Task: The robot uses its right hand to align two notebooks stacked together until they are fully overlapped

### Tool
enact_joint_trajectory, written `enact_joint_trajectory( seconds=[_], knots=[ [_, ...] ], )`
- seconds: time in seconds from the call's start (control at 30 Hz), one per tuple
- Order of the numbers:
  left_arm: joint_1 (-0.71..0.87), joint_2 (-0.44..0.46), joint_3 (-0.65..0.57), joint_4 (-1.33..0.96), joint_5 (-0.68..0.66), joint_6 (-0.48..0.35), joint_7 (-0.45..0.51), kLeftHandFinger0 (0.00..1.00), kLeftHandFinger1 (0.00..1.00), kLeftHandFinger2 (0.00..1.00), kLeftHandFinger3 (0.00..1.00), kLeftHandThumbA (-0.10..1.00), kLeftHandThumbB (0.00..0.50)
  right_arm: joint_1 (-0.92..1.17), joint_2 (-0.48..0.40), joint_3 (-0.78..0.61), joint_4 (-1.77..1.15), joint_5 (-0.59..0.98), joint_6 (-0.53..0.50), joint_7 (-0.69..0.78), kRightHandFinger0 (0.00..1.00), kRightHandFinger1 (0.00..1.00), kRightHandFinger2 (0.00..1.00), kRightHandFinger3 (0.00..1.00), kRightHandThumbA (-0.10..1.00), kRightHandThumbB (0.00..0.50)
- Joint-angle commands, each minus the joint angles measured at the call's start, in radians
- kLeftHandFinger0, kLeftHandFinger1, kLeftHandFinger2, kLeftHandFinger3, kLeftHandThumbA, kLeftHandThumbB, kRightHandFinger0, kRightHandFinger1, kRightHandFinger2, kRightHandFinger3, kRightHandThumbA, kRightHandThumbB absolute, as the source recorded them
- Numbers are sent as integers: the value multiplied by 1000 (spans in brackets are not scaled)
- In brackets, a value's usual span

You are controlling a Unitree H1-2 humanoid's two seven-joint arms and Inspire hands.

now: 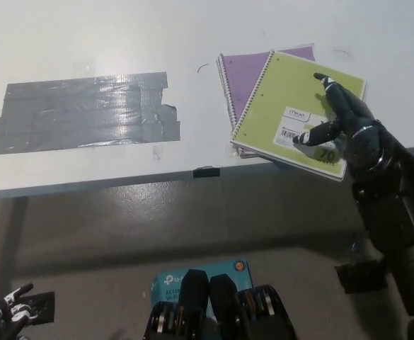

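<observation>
Notebooks sit stacked near the desk's front edge, toward its right end, not aligned. Green spiral notebook (291, 106) is on top, rotated clockwise, its lower right corner overhanging the front edge. Purple spiral notebook (245, 74) is under it, squarer to the desk; only its upper left part and a strip along the far edge show. Both spiral bindings are on the left side.

Green cover has a white label: "Mead" readable at its top, a barcode block at lower left, a large "70" printed below the label. Rest of the text is too small to read.

My right hand (341, 117) hovers above the green cover over the right part of that label, arm coming in from the lower right across the front edge. Fingers spread and extended, one pointing toward the far edge, another angled left across the label. Nothing gripped, hand is unclenched and clear of the cover.

My left hand (1, 315) is at the bottom left, below the desk, well away from the notebooks, fingers apart, holding nothing.

Patch of grey duct tape (83, 112) covers the desk's left part. Teal box (185, 280) on the floor under the front edge; lettering partly hidden, can't read it.
</observation>
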State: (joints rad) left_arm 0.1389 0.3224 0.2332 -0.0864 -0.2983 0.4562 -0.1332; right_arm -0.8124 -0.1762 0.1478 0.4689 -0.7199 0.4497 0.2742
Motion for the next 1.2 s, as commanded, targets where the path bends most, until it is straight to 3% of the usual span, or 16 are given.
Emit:
enact_joint_trajectory(
  seconds=[0.0, 0.3, 0.37, 0.57, 0.67, 0.77, 0.83, 1.0, 1.17],
  knots=[
    [-8, 7, 4, -19, -8, 14, -2, 453, 555, 730, 869, 345, 193, -80, -60, 58, -1, -14, -57, -31, 1000, 1000, 1000, 1000, 986, 229],
    [-23, 8, -7, -21, -7, 14, -2, 462, 573, 739, 869, 329, 181, -70, -124, 179, 19, -41, -43, -23, 1000, 1000, 1000, 1000, 1000, 250],
    [-30, 5, -9, -19, -2, 14, -4, 456, 560, 720, 854, 327, 197, -72, -133, 212, 16, -44, -47, 2, 1000, 1000, 1000, 1000, 1000, 257],
    [-28, 7, -16, -20, 5, 13, -6, 473, 565, 736, 878, 346, 170, -68, -131, 323, 11, -63, -80, 26, 1000, 1000, 1000, 1000, 1000, 250],
    [-31, 5, -21, -17, 1, 14, -3, 460, 559, 725, 879, 364, 185, -64, -123, 344, 7, -59, -86, 21, 1000, 1000, 1000, 1000, 1000, 261],
    [-38, 3, -23, -18, -9, 14, 6, 435, 547, 712, 868, 360, 181, -68, -127, 352, 10, -53, -78, 19, 1000, 1000, 1000, 1000, 1000, 271],
    [-39, 2, -21, -19, -10, 14, 8, 395, 512, 692, 838, 364, 166, -63, -131, 357, 17, -57, -56, 25, 1000, 1000, 1000, 1000, 1000, 239],
    [-39, 1, -22, -25, -16, 14, 5, 437, 532, 716, 857, 424, 183, -29, -150, 327, 37, -34, 5, 38, 1000, 1000, 1000, 1000, 1000, 263],
    [-39, 3, -27, -26, -7, 14, 1, 431, 522, 708, 861, 478, 169, -15, -147, 283, 53, -43, 20, 42, 1000, 1000, 1000, 1000, 1000, 298]
  ],
)
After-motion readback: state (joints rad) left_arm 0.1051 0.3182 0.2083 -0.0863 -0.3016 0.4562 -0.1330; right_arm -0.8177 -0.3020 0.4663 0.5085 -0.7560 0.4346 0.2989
